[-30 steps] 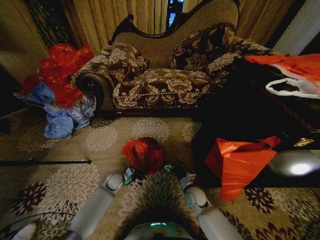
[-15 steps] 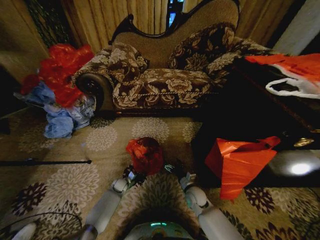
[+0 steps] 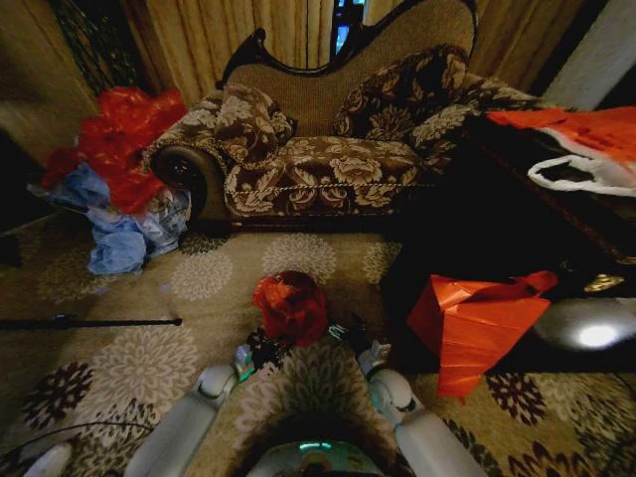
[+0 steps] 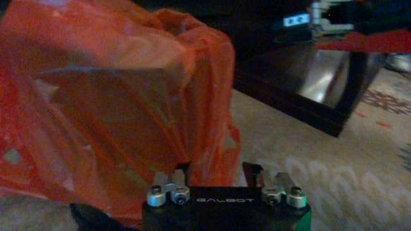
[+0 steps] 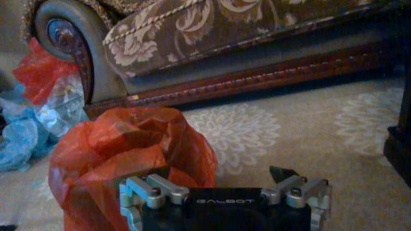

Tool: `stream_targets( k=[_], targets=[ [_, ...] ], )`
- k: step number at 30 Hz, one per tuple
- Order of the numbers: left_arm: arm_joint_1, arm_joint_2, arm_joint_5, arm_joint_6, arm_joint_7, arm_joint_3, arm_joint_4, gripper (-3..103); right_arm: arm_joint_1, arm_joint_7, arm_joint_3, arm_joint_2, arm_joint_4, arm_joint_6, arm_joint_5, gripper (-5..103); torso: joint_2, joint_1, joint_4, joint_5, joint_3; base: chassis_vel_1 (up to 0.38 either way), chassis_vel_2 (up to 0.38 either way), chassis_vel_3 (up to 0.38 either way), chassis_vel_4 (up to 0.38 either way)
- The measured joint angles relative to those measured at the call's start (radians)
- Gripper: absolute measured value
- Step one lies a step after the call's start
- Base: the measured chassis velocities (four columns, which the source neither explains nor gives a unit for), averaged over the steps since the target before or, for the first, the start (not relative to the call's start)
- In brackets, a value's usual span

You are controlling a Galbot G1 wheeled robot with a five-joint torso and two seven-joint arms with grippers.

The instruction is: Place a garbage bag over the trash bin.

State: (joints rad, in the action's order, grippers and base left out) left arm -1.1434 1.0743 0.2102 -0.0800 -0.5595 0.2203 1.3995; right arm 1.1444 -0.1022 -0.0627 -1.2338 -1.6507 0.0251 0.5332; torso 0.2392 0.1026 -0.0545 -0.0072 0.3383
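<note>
Garbage bag [image 3: 290, 306] sits on the patterned carpet [image 3: 129, 368] in front of the floral sofa [image 3: 328, 149], draped over the trash bin, whose body is hidden under the red plastic. Left claw [image 3: 260, 348] is at the bag's 7 o'clock edge, touching the film; in the left wrist view the bag [image 4: 115, 106] runs down between its fingers, but whether they pinch it I cannot tell. Right claw [image 3: 348, 333] is just beside the bag at 4 o'clock, jaws wide, holding nothing; bag [image 5: 128, 149] lies ahead of it.

Versus 0.5 s ago: left arm has dropped back slightly toward 7 o'clock; bag looks a little fuller.
</note>
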Motion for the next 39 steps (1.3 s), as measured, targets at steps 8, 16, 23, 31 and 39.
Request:
stream_targets(
  k=[8,16,23,31,39],
  targets=[
    [-0.094,-0.059,0.1,0.049,-0.009,0.019,0.202,82,0.009,-0.006,-0.007,0.015,-0.023,0.002,0.004,100,0.0,0.0,0.0002,-0.0001,0.0,0.0,0.0,0.0,0.0],
    [-0.062,-0.16,0.303,0.348,0.293,0.007,0.502,100,0.038,-0.011,-0.039,0.018,-0.027,0.004,0.002,100,0.0,0.0,0.0001,0.0006,0.0,0.0,0.0,0.0,0.0],
    [0.159,-0.18,0.514,0.559,0.639,-0.1,0.51,89,0.078,-0.031,-0.086,0.047,-0.051,0.004,0.014,100,0.0,0.0,-0.0003,0.0001,0.0,0.0,0.0,0.0,0.0],
    [0.407,-0.169,0.739,0.779,0.896,-0.264,0.436,56,0.088,-0.045,-0.129,0.073,-0.085,0.005,0.051,100,0.0,0.0,-0.0001,0.0002,0.0,0.0,0.0,0.0,0.0],
    [0.54,-0.13,0.819,0.825,0.93,-0.306,0.272,29,0.077,-0.041,-0.137,0.092,-0.09,0.01,0.082,100,0.0,0.0,0.0004,0.0003,0.0,0.0,0.0,0.0,0.0]
  ],
)
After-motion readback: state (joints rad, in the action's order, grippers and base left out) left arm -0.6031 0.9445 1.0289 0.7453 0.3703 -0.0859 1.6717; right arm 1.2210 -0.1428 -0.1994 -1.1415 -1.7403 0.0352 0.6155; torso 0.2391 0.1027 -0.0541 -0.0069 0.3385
